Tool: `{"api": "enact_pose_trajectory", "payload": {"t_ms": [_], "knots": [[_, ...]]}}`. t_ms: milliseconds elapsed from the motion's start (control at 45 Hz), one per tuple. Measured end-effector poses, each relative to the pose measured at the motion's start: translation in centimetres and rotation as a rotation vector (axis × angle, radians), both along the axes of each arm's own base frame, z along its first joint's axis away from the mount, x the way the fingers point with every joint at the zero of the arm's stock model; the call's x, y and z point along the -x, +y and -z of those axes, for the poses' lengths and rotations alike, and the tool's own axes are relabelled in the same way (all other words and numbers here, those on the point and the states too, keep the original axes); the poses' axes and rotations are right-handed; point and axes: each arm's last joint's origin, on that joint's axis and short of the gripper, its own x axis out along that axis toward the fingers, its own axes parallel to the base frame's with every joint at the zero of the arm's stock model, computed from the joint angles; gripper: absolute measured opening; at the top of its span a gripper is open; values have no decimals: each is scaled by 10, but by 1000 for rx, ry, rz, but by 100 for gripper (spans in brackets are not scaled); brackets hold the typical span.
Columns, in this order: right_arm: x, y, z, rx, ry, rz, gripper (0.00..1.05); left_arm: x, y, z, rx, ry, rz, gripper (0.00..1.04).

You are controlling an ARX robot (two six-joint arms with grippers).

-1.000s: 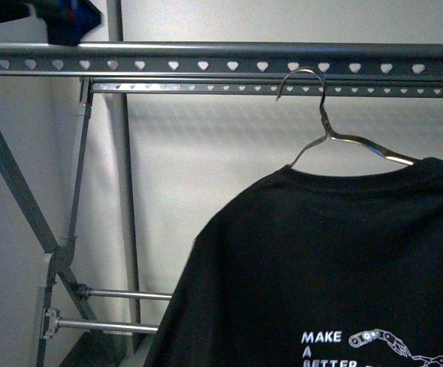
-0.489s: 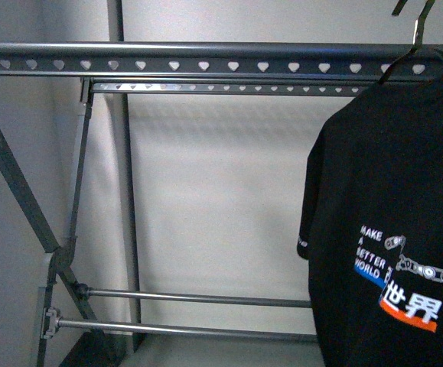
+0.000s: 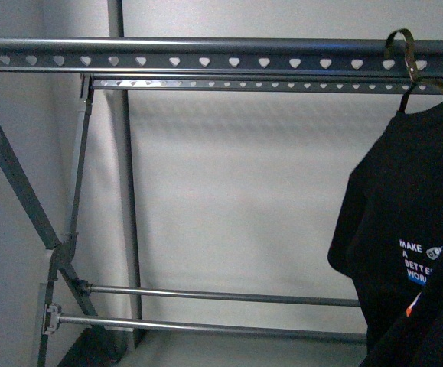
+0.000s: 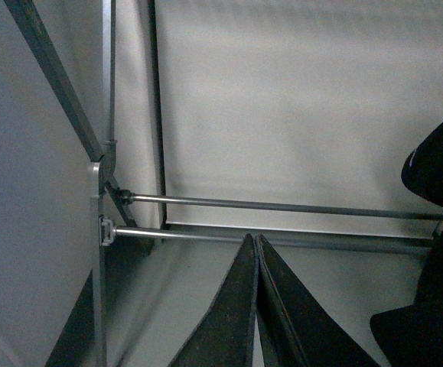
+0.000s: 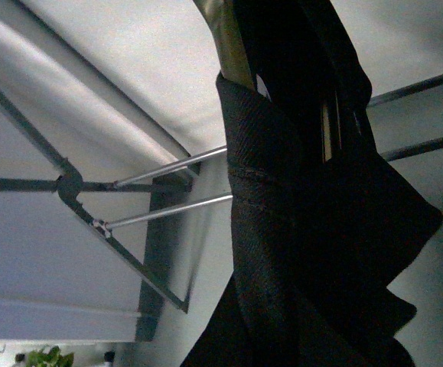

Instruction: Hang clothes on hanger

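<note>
- At the right end of the drying rack point(image 3: 206, 61), the T-shirt point(image 3: 405, 222) hangs by a wire hook point(image 3: 402, 47) that seems not yet set over it.
- Left pincer point(image 4: 253, 245) is pinched together, empty.
- Right pincer: cloth fills its view, so I cannot tell its grip.
- Likely left: set the hook over the rack, then release.

Only the left claw point(image 4: 253, 238) shows of the robot: two long, matte black fingers point(image 4: 225, 321), flat-faced and wedge-shaped, broad at the base and narrowing to slim tips, with faintly paler edges along the thin seam between them.
</note>
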Motion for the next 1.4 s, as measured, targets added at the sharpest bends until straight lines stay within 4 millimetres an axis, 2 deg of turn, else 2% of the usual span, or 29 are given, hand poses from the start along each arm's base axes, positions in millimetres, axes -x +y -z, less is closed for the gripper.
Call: {"api": "enact_pose_trajectory", "payload": {"t_ms": [267, 511, 667, 756, 844, 933, 1089, 1244, 1356, 1400], "knots": [[-20, 18, 13, -52, 42, 60, 3, 27, 0, 26, -1, 9, 0, 4], [-14, 37, 5, -51, 4, -34, 3, 46, 0, 39, -1, -1, 0, 4], [-4, 41, -8, -33, -20, -71, 3, 55, 0, 46, -1, 3, 0, 4], [-3, 38, -28, -36, -64, -67, 3, 61, 0, 49, -1, 1, 0, 4], [-6, 30, -43, -47, -87, -24, 3, 67, 0, 53, -1, 4, 0, 4], [-14, 22, -48, -58, -74, 24, 3, 71, 0, 55, -1, 0, 0, 4], [-33, 15, -30, -42, 0, 100, 3, 77, 0, 59, -3, -18, -1, 4], [-34, 22, -2, -36, 27, 92, 3, 83, 0, 58, -3, -25, -1, 4], [-23, 30, 15, 39, -45, 122, 26, 87, 0, 58, -4, -24, -1, 4], [-14, 30, 14, 91, -115, 164, 35, 88, 0, 58, -4, -26, -1, 4]]}}
